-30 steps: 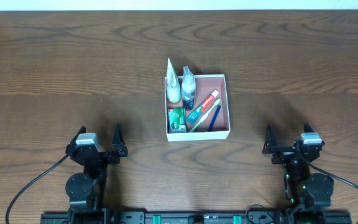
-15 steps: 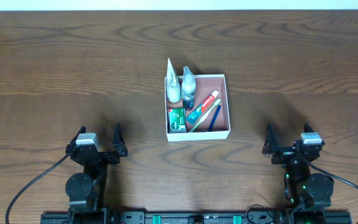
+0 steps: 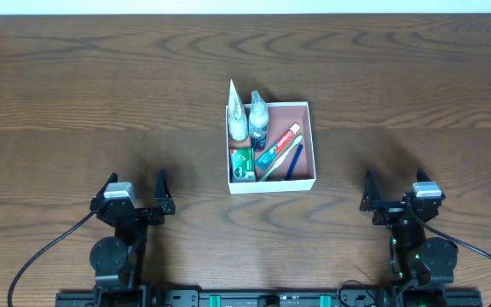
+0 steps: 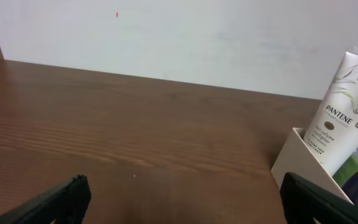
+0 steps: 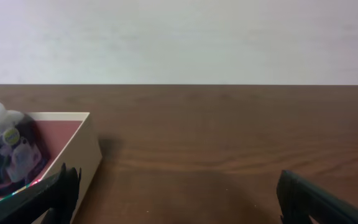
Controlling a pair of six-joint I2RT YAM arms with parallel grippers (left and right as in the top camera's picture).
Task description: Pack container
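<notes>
The container (image 3: 271, 184), a shallow white-walled box with a pinkish inside, sits at the table's centre. In it stand a white Pantene tube (image 3: 238, 119) and a clear bottle (image 3: 258, 120). A green-and-white soap box (image 3: 243, 163), a toothpaste tube (image 3: 278, 145) and a toothbrush (image 3: 295, 161) lie beside them. My left gripper (image 3: 137, 181) is near the front left, open and empty. My right gripper (image 3: 395, 182) is near the front right, also open and empty. The left wrist view has the container's corner (image 4: 297, 163) and the tube (image 4: 344, 118) at far right. The right wrist view has the container wall (image 5: 73, 155) and bottle (image 5: 8, 146) at left.
Bare dark wooden table (image 3: 101, 77) surrounds the container on every side. A pale wall (image 5: 179, 37) runs behind the table's far edge. Black cables (image 3: 41, 256) trail from both grippers' wrists at the front edge.
</notes>
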